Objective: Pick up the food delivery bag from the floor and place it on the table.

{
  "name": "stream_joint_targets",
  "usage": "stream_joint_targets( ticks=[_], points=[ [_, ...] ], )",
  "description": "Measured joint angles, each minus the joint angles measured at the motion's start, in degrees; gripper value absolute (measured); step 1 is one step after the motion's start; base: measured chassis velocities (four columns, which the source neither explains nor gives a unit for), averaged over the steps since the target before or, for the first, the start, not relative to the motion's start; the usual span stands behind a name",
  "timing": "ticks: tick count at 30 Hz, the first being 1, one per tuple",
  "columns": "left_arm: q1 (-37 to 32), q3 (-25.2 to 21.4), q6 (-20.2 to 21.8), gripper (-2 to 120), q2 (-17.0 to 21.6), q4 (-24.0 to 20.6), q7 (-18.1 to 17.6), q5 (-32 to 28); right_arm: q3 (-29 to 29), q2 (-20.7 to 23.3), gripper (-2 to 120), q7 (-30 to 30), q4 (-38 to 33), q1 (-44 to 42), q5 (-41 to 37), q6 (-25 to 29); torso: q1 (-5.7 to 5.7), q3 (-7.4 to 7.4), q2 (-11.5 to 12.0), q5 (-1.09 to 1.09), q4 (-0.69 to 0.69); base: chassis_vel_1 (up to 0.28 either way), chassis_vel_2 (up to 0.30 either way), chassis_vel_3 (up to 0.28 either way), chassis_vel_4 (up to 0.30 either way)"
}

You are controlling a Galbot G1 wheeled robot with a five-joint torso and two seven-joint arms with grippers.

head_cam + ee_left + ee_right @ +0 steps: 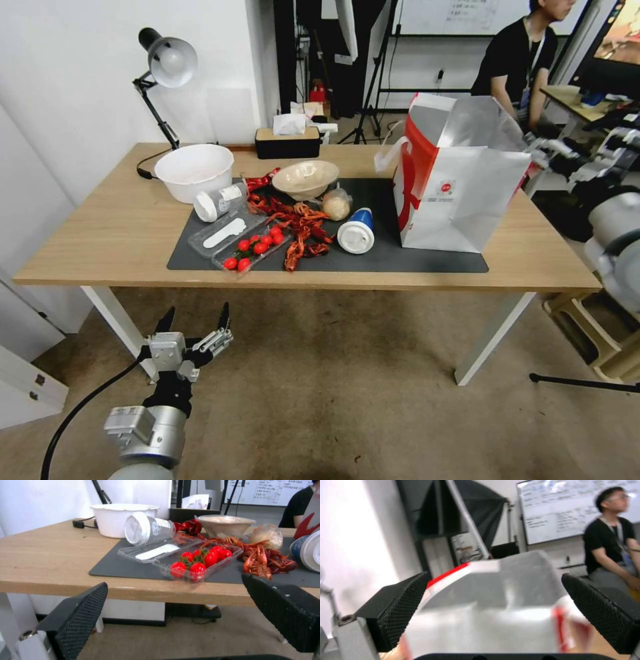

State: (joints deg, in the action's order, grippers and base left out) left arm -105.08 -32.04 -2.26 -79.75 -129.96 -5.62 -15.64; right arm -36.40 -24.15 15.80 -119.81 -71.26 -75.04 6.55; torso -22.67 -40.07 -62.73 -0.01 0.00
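Observation:
The food delivery bag (pixel 460 193) stands upright on the right part of the table (pixel 100 233), partly on the dark grey mat (pixel 413 257). It is white with red sides, and its open top shows a foil lining. My right gripper (pixel 543 150) hovers beside the bag's upper right edge. In the right wrist view that gripper (pixel 493 576) is open, and the bag (pixel 493 620) lies just ahead of its fingers. My left gripper (pixel 197 313) hangs low in front of the table's left leg. It is open and holds nothing, and in its own wrist view (pixel 173 582) it faces the table edge.
The mat's left half holds a tomato tray (pixel 253 248), crayfish (pixel 300 230), a beige bowl (pixel 305 179) and two tipped cups (pixel 355 231). Behind them are a white bowl (pixel 195 170), a tissue box (pixel 288 141) and a desk lamp (pixel 167 63). A stool (pixel 593 333) stands on the floor at right.

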Motion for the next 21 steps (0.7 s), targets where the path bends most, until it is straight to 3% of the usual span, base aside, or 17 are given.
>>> stream_joint_targets(
  ticks=[7, 9, 15, 17, 19, 21],
  points=[
    [0.15, 0.26, 0.0, 100, -0.15, 0.02, -0.05, -0.15, -3.11, -4.04, 100, -0.97, -5.8, -11.19, 13.61, 4.63, 0.0, 0.0, 0.0, 0.01, -0.01, 0.0, 0.0, 0.0, 0.0],
    [0.28, 0.29, 0.07, 100, -0.17, 0.18, -0.06, -0.21, -3.37, -7.53, 100, -1.23, -7.61, -15.26, 19.09, 6.08, 0.01, 0.0, 0.0, 0.0, -0.01, 0.0, 0.0, 0.0, 0.0],
    [0.2, 0.37, 0.39, 100, -0.3, 0.05, -0.03, -0.34, -2.32, -12.83, 100, -2.85, -7.44, -18.46, 24.21, 7.39, 0.01, 0.0, 0.0, 0.0, 0.0, 0.0, 0.0, 0.0, 0.0],
    [0.07, 0.37, 2.01, 100, -0.27, -1.07, -0.03, -1.3, -1.72, -18.02, 100, -4.54, -6.5, -22.0, 28.35, 8.15, 0.01, 0.01, 0.0, 0.01, 0.01, 0.0, 0.0, 0.0, 0.0],
    [0.08, 0.35, 2.1, 100, -0.25, -1.08, -0.04, -1.38, -1.61, -19.0, 100, -4.9, -6.26, -22.99, 29.3, 8.53, 0.01, 0.01, 0.0, 0.0, 0.01, 0.0, 0.0, 0.0, 0.0],
    [0.31, 0.31, 2.41, 100, -0.05, -1.04, 0.04, -1.61, -1.01, -22.89, 100, -6.37, -4.89, -26.86, 33.24, 10.3, 0.01, 0.01, 0.0, 0.01, -0.02, 0.0, 0.0, 0.0, 0.0]
  ],
)
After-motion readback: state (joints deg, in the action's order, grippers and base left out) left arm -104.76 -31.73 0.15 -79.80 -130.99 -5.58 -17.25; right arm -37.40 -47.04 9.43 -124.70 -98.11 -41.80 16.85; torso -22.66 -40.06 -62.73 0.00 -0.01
